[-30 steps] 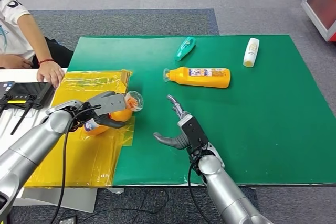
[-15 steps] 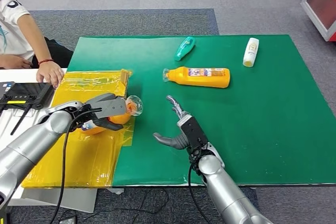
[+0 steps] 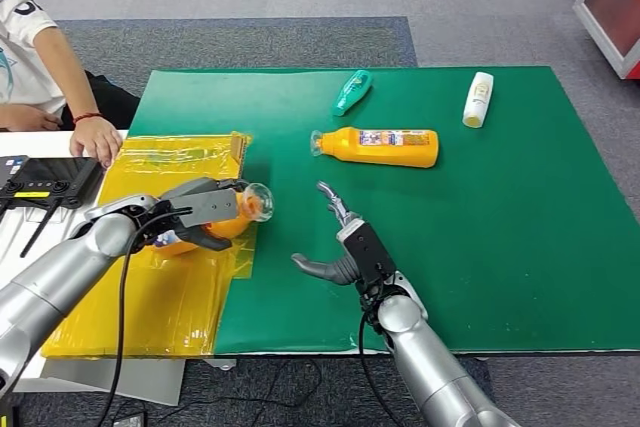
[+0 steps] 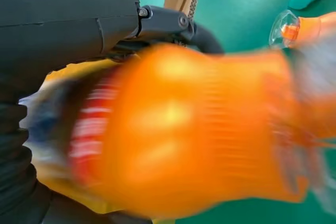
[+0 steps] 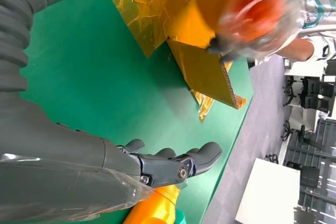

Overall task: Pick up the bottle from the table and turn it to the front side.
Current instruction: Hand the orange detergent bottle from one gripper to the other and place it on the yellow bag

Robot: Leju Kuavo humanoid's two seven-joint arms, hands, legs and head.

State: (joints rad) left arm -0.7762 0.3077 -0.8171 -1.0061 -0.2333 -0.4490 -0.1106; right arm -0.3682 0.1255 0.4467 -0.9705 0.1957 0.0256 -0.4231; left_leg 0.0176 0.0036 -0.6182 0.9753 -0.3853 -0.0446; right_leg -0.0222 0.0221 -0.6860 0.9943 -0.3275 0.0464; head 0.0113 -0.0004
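Note:
My left hand (image 3: 198, 213) grips an orange bottle (image 3: 232, 221) with a clear cap (image 3: 257, 201), held on its side just above the yellow sheet (image 3: 167, 287). In the left wrist view the held bottle (image 4: 182, 129) is a blurred orange mass under the dark fingers (image 4: 174, 22). The right wrist view looks onto that clear cap (image 5: 257, 19). My right hand (image 3: 343, 244) hovers open over the green mat (image 3: 513, 227), fingers spread, holding nothing. A second orange bottle (image 3: 377, 146) lies flat on the mat beyond it.
A teal bottle (image 3: 352, 91) and a white bottle (image 3: 478, 99) lie near the mat's far edge. A person's hand (image 3: 96, 137) rests at the far left by the yellow sheet. A black device (image 3: 45, 185) sits on the white surface at the left.
My left hand has moved the orange bottle slightly, the cap shifting with it. The right hand has stayed still.

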